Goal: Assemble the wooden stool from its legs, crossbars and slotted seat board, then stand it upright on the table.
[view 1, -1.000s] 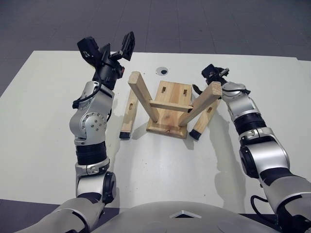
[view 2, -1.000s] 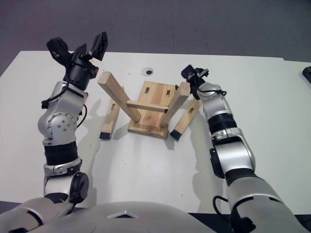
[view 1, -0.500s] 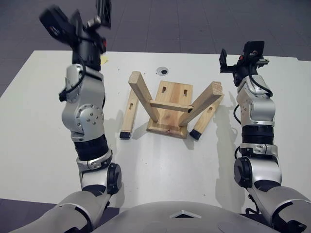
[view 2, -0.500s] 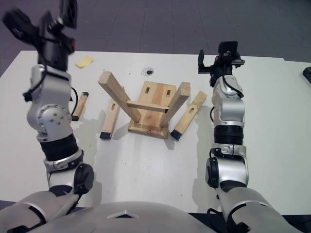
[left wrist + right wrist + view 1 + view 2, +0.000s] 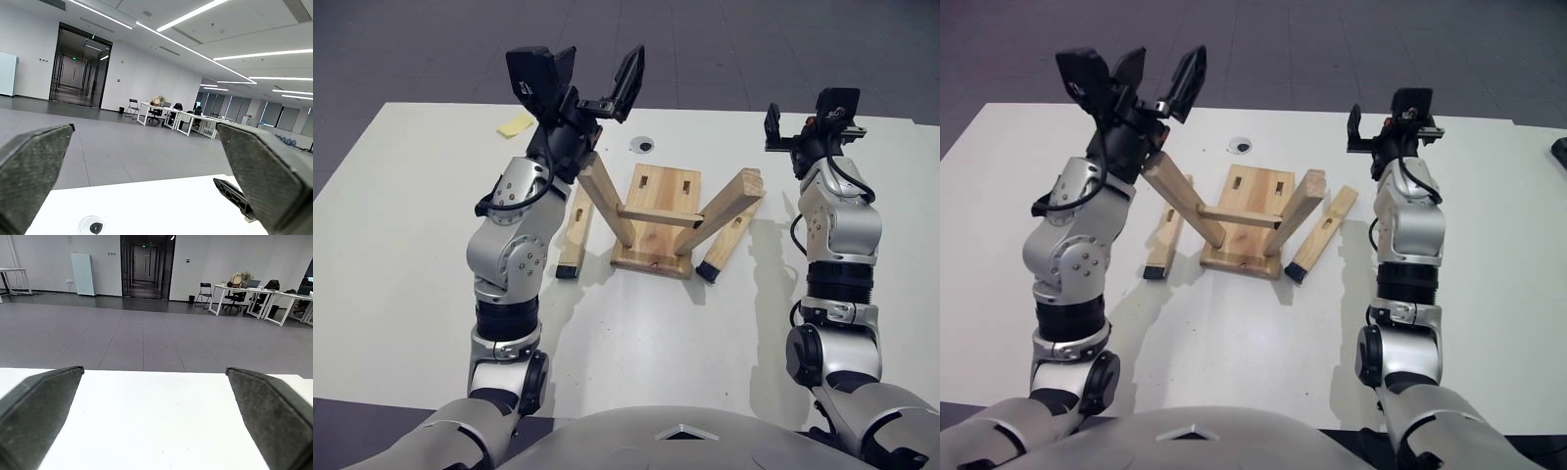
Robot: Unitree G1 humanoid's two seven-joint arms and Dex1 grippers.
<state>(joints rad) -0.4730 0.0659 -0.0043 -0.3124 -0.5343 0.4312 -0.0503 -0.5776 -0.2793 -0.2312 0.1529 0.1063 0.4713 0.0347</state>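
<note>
Stool point(image 5: 656, 211) upturned in eye views, left pincer point(image 5: 145, 127) spread toward grommet point(image 5: 93, 226), right pincer point(image 5: 154, 370) spread.

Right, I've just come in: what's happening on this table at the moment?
A robot is partway through building a wooden stool. The seat board lies flat on the table with two legs standing up from it, joined by a crossbar. Two more legs lie loose, one on either side. The left hand and right hand hang above the table, open and empty.

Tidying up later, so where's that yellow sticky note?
Left eye view: the yellow sticky note lies on the table near its far edge, left of the left claw.
</note>
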